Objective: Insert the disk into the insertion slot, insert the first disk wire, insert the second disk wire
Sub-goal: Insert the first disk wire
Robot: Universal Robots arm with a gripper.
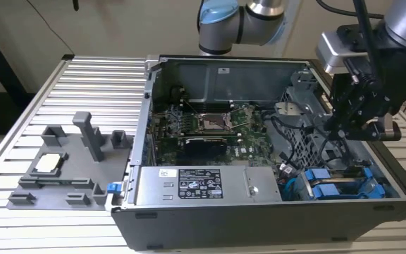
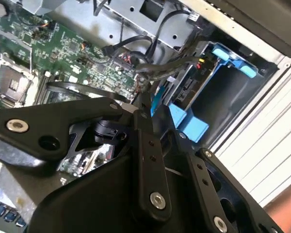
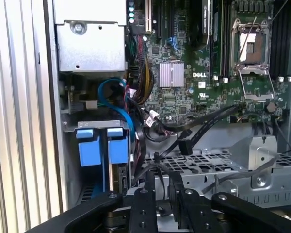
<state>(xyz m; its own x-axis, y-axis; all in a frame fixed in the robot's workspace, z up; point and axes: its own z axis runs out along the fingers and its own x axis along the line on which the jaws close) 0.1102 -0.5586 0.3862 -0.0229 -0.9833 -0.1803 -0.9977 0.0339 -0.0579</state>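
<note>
A green motherboard (image 1: 249, 138) lies inside the open case (image 1: 259, 225), a labelled power supply (image 1: 199, 185) beside it, and a grey fixture (image 1: 83, 170) stands on the slatted table (image 1: 97, 79).

Slatted metal tabletop (image 1: 83, 84).
- Open PC case (image 1: 259, 219), lying on its side.
- Green motherboard (image 1: 210, 132) inside, with a bare processor socket (image 1: 213, 123).
- Silver power supply (image 1: 203, 185) along the near wall, labelled on top.
- Insertion slot (image 1: 374, 182) at the exterior view's right corner, holding two blue carrier fronts (image 1: 324, 184) side by side.
- Black hand (image 1: 350, 133), hanging inside the case above that corner.
- Grey fixture tray (image 1: 62, 169) with upright posts, on the exterior view's left, beside the case.
</note>
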